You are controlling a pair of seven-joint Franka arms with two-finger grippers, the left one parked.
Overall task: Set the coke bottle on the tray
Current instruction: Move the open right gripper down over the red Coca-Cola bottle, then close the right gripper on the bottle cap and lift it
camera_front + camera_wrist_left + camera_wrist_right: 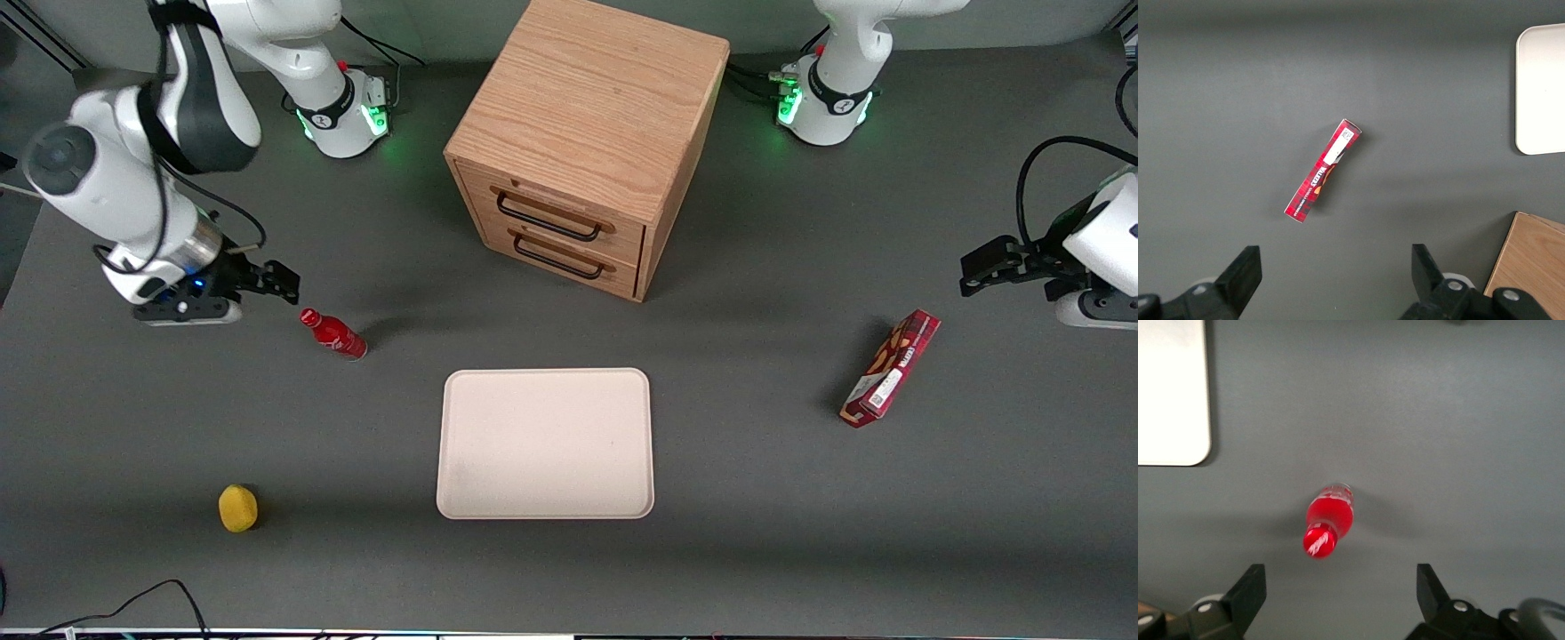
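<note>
the coke bottle (333,333) is small, slim and bright red, with a red cap and a bit of white lettering on its body. it stands upright on the dark grey counter (756,533); in the right wrist view (1329,520) its cap faces up toward the camera, so its long axis runs up from the counter. it is apart from the tray (545,444), toward the working arm's end of the counter and a little farther from the front camera than the tray's nearest corner. the tray is pale beige, flat, with rounded corners and a low rim, and nothing lies on it. the claw (283,283) hovers near the bottle, just above its cap and not touching it. its two fingers (1248,590) are spread wide, holding nothing.
</note>
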